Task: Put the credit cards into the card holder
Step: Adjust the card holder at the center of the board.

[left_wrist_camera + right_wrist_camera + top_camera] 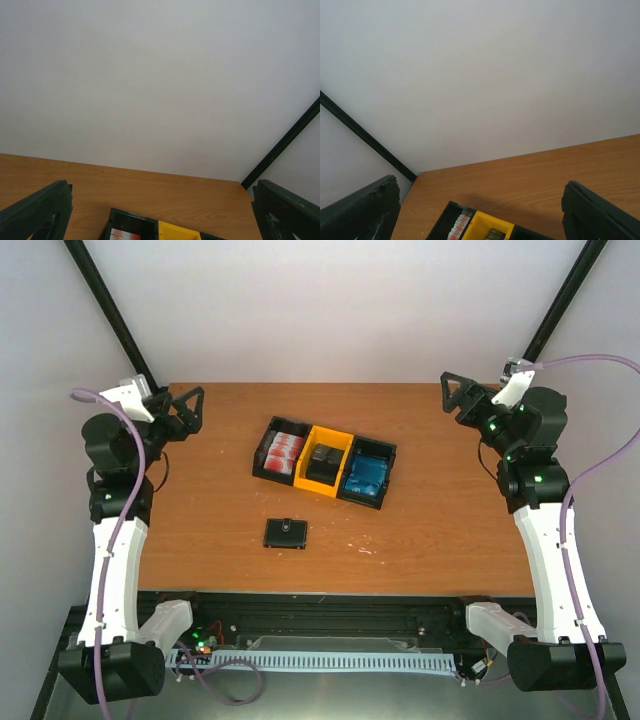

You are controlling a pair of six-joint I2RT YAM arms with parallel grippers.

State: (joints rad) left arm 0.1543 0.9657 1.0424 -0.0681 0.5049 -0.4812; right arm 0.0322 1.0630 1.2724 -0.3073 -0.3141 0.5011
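Note:
The black card holder [286, 533] lies shut and flat on the wooden table, in front of the bins. Red-and-white cards [284, 450] stand in the left black bin, dark cards [324, 461] in the yellow middle bin, bright blue cards [366, 476] in the right black bin. My left gripper [188, 408] is open and empty, raised over the table's far left corner. My right gripper [457, 395] is open and empty, raised over the far right corner. The left wrist view shows the red-and-white cards [125, 234]; the right wrist view shows them too [462, 223].
The joined black-yellow-black bins [326, 463] sit at the table's middle back. A white wall stands behind the table, with black frame posts [112, 310] at both back corners. Small white specks lie on the wood right of the holder.

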